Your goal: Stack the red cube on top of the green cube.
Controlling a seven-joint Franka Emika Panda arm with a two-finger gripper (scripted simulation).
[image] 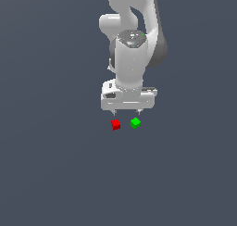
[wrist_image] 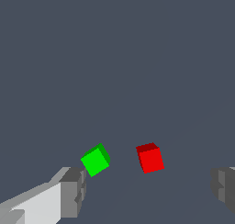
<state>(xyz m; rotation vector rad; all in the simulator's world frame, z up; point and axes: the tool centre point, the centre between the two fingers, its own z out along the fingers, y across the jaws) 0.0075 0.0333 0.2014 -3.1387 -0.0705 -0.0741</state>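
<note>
The gripper [image: 126,112] is held spread apart above the red cube [image: 115,124], which is seen turned slightly, just beside the green cube [image: 135,123].

The white Panda arm [image: 134,30] comes down from the top of the exterior view, its rounded joints stacked one over another and its last link held close to vertical. The wrist cylinder [image: 128,63] points straight down into the flat, wide body of the tool [image: 126,113]. Two short fingertips [image: 114,112] stick out beneath that body, set well apart, so the jaws stand wide. In the wrist view the grey finger pads [wrist_image: 73,191] sit at opposite edges, with nothing gripped between them. The tool seems to hang clear of the surface, though its height is hard to judge.
</note>
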